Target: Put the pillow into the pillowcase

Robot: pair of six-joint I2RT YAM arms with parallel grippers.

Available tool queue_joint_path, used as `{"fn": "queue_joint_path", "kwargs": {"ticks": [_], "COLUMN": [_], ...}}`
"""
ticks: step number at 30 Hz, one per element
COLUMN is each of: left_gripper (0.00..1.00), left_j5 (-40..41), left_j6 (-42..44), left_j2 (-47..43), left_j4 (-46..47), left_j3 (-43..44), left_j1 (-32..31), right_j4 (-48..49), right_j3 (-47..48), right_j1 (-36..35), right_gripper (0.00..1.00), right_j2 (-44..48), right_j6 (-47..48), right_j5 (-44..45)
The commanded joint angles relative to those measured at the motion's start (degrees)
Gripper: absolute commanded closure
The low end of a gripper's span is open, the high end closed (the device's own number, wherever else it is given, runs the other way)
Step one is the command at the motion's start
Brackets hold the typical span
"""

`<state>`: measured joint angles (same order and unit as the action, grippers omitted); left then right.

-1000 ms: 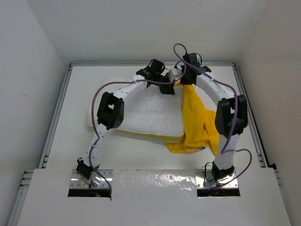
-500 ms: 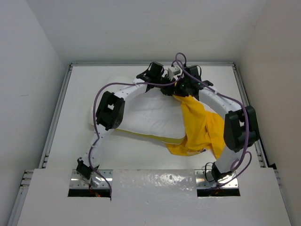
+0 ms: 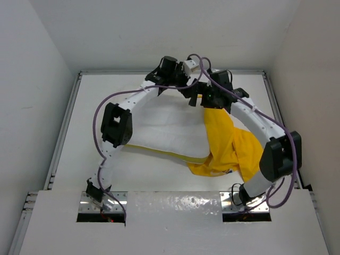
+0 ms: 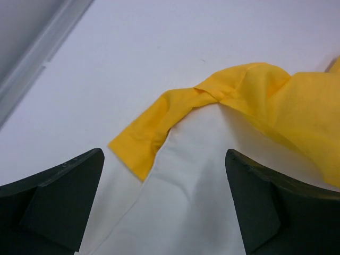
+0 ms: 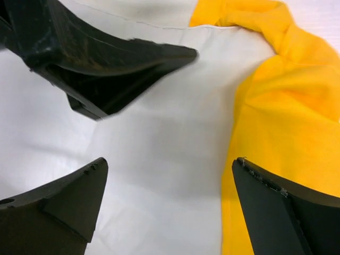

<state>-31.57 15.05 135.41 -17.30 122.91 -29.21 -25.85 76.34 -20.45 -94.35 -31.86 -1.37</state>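
The white pillow (image 3: pixel 167 127) lies across the middle of the table. The yellow pillowcase (image 3: pixel 226 143) is bunched over its right end, and a yellow strip runs along its near edge. In the left wrist view a corner of the pillowcase (image 4: pixel 154 130) rests on the pillow (image 4: pixel 186 202) beside bare table. My left gripper (image 3: pixel 187 93) (image 4: pixel 163 159) hovers open over that far corner, holding nothing. My right gripper (image 3: pixel 208 100) (image 5: pixel 170 164) is open right beside it, above the line where the pillow (image 5: pixel 159 159) meets the pillowcase (image 5: pixel 281 117). One left finger (image 5: pixel 106 58) shows in the right wrist view.
A raised rail (image 3: pixel 66 127) borders the table on the left, with another on the right (image 3: pixel 281 127). White walls close in on three sides. Purple cables (image 3: pixel 101 114) loop off both arms. The right elbow (image 3: pixel 279 156) hangs over the table's right edge.
Both grippers were shut on the pillowcase's far edge and now stand open, with the fabric dropped onto the pillow. The left wrist has risen toward the back and the right elbow has swung right.
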Motion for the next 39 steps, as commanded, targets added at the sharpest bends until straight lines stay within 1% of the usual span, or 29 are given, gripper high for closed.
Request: {"fn": "queue_joint_path", "kwargs": {"ticks": [1,3,4,5,6,7,8,9,10,11,12,13,14,15,16,17,18,20,21,22,28,29,32,33,34,35,37,38,39], "left_gripper": [0.04,0.05,0.19,0.34,0.57,0.78,0.98,0.99,0.94,0.86,0.74,0.51,0.43,0.3,0.26,0.22,0.14,0.02,0.0,0.0,0.0,0.01,0.1,0.2,0.26,0.45,0.6,0.68,0.88], "left_j5": [6.1,9.9,10.5,10.3,8.2,6.9,5.4,2.9,0.8,0.0,-0.5,-0.4,0.9,2.2,3.7,8.3,11.2,16.7,17.1,18.0,32.5,36.7,39.6,39.4,38.3,37.4,34.8,32.2,30.8], "left_j6": [11.9,14.9,18.5,21.3,24.5,27.9,36.1,40.9,49.5,53.4,56.5,58.1,57.8,56.9,56.1,55.3,54.4,48.6,46.2,42.3,40.3,40.3,39.2,38.4,38.0,37.6,36.4,35.8,33.9], "left_j2": [-8.6,-10.6,-11.5,-13.3,-14.4,-15.6,-17.8,-18.7,-20.7,-21.7,-22.6,-24.0,-27.0,-28.9,-33.6,-36.4,-38.7,-39.2,-38.8,-38.7,-35.2,-34.9,-33.9,-33.7,-33.3,-33.0,-32.3,-32.1,-31.7], "left_j4": [-4.4,-8.7,-10.5,-15.5,-19.1,-22.8,-32.2,-37.7,-47.4,-51.5,-54.9,-56.4,-55.7,-54.2,-48.7,-45.2,-41.8,-37.5,-35.6,-30.2,-15.1,-13.2,-7.3,-6.4,-5.5,-5.2,-4.9,-4.8,-4.7], "left_j3": [1.2,1.2,1.4,1.5,1.6,1.7,1.3,0.6,-2.6,-4.9,-7.7,-14.4,-18.3,-26.2,-30.4,-34.9,-41.5,-42.8,-44.0,-45.0,-51.4,-52.7,-55.8,-56.5,-56.7,-57.0,-57.0,-56.9,-56.5], "left_j1": [-0.7,-0.6,-0.7,-0.7,-0.7,-1.3,-1.8,-2.4,-4.1,-4.9,-6.5,-7.4,-8.4,-10.9,-12.6,-14.5,-18.9,-22.1,-22.5,-22.5,-23.0,-23.3,-23.3,-23.3,-23.3,-23.3,-23.3,-23.3,-23.3], "right_j4": [-4.6,-6.4,-6.8,-7.1,-8.2,-8.8,-9.0,-9.0,-8.9,-9.0,-9.2,-9.2,-8.2,-7.4,-6.8,-5.5,-5.1,-4.2,-4.1,-4.0,-3.2,-3.2,-2.8,-2.7,-2.3,-1.8,0.7,1.7,2.5], "right_j3": [2.4,1.2,-1.0,-2.2,-3.7,-7.1,-9.1,-13.4,-17.5,-17.5,-20.8,-22.5,-24.0,-27.4,-28.9,-30.3,-32.6,-35.4,-36.0,-36.6,-40.4,-41.4,-43.8,-44.3,-45.0,-45.9,-46.6,-47.1,-46.8], "right_j1": [0.0,0.1,0.0,0.1,0.1,0.1,0.1,0.1,0.1,0.1,0.1,0.1,0.1,0.0,-0.1,-0.1,-0.2,-0.2,-0.2,-0.3,-0.2,-0.2,-0.2,-0.3,-0.3,-0.2,-0.2,-0.2,-0.2], "right_gripper": [0.01,0.04,0.1,0.41,0.62,0.79,0.9,0.94,0.75,0.56,0.43,0.36,0.31,0.29,0.3,0.3,0.35,0.38,0.4,0.4,0.44,0.44,0.44,0.44,0.49,0.55,0.71,0.89,0.97], "right_j2": [6.9,9.9,11.1,12.4,15.2,16.7,18.3,21.1,23.2,23.2,24.7,25.4,26.0,27.5,28.2,28.9,29.5,30.8,31.1,31.7,32.9,32.8,33.1,33.3,33.3,33.5,33.4,33.4,32.8], "right_j6": [4.0,3.6,3.5,3.0,2.7,2.0,1.0,0.5,-0.6,-1.2,-1.7,-2.2,-3.2,-3.6,-4.3,-4.4,-4.7,-5.0,-5.1,-5.2,-7.0,-7.2,-8.0,-8.2,-8.6,-8.7,-8.7,-8.7,-8.7], "right_j5": [2.5,2.4,1.8,1.8,2.1,2.9,4.0,4.4,4.9,5.1,5.1,4.9,3.5,2.7,2.2,1.6,1.6,0.2,-1.1,-1.6,-7.2,-7.7,-8.7,-8.6,-8.4,-8.4,-9.0,-9.4,-9.4]}}
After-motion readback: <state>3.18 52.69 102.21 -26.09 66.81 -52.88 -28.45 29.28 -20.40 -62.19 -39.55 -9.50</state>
